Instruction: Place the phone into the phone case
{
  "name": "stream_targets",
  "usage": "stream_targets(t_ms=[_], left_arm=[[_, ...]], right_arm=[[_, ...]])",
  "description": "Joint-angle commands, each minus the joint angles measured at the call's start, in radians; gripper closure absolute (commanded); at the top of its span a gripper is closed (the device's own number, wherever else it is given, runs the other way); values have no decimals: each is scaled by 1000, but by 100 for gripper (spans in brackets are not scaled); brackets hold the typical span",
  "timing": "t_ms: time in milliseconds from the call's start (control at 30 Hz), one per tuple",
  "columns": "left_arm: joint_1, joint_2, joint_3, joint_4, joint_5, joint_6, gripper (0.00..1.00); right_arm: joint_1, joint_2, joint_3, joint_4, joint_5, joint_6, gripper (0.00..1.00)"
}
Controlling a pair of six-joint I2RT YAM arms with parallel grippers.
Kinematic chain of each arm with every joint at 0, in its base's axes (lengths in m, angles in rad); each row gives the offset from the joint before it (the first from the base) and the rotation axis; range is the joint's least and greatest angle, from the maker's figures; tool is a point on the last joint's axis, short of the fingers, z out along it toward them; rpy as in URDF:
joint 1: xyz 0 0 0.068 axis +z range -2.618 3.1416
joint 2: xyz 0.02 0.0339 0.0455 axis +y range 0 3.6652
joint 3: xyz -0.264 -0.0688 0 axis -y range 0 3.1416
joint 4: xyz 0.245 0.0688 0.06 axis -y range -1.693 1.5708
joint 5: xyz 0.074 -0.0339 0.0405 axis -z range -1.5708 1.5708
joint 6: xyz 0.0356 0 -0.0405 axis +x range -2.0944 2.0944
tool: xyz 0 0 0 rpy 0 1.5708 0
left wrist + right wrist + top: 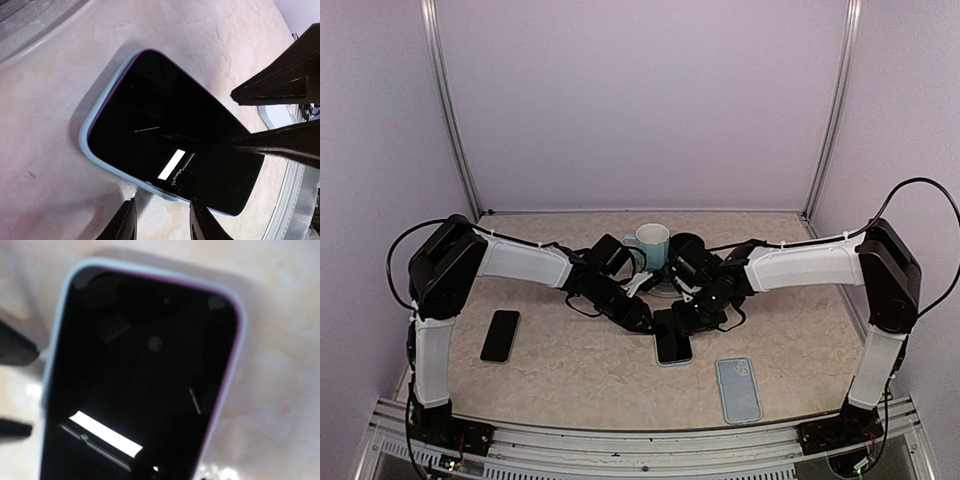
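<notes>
Item: phone [672, 345], one, lying flat and screen up at the centre of the table [580, 370], between the two arms. Case [87, 137], pale blue, is already round it: the left wrist view shows its rim hugging the upper-left end and both long sides, with a thin purple line between rim and glass. The lower-right end's upper corner lies behind one of the other arm's fingers, so its seating cannot be read. Left gripper [161, 202]: at the bottom edge of its own view, jaws partly spread, nothing between them, tips just short of the phone's long side. Right gripper [233, 119]: enters the same view from the right, jaws parted and holding nothing, tips by the phone's long side, near its lower-right end; whether the lower tip touches the glass cannot be told. Step in hand, by judgement: the last pressing-in or checking of the fit, the insertion itself looking all but done. Next move calls for a look at the partly hidden end and its corners. If one stands proud, it needs a downward press with the case steadied against sliding; if all sit flush, both arms need only lift straight off without dragging the phone. Other stock, top view: second phone [500, 335], one, bare and black, centre left; spare case [738, 390], one, empty, lower right; mug [650, 243], one, white and blue, behind the grippers. Totals: phones two, cases two, mugs one.
</notes>
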Motion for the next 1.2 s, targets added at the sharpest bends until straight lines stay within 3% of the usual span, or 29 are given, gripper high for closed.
stream_targets(t_ms=[0, 100, 233, 333, 400, 933, 1100, 1167], left_arm=[[32, -51, 31, -35, -37, 43, 62], [46, -69, 28, -36, -33, 53, 62], [62, -81, 28, -38, -32, 57, 62], [69, -77, 26, -40, -29, 53, 62], [70, -70, 24, -39, -24, 47, 62], [32, -59, 14, -36, -3, 35, 62], [9, -49, 13, -37, -5, 33, 62], [4, -46, 17, -36, -4, 31, 62]], right_arm=[[11, -28, 113, -187, 133, -37, 70], [27, -14, 148, -293, 183, -40, 80], [46, -53, 58, -112, -25, -73, 100], [46, -84, -32, 70, -182, -27, 100], [46, -66, -46, 101, -218, -11, 100], [12, 76, -196, 184, -207, 40, 100], [7, 9, -108, 133, -193, 2, 100], [5, -37, -56, 100, -153, -7, 95]])
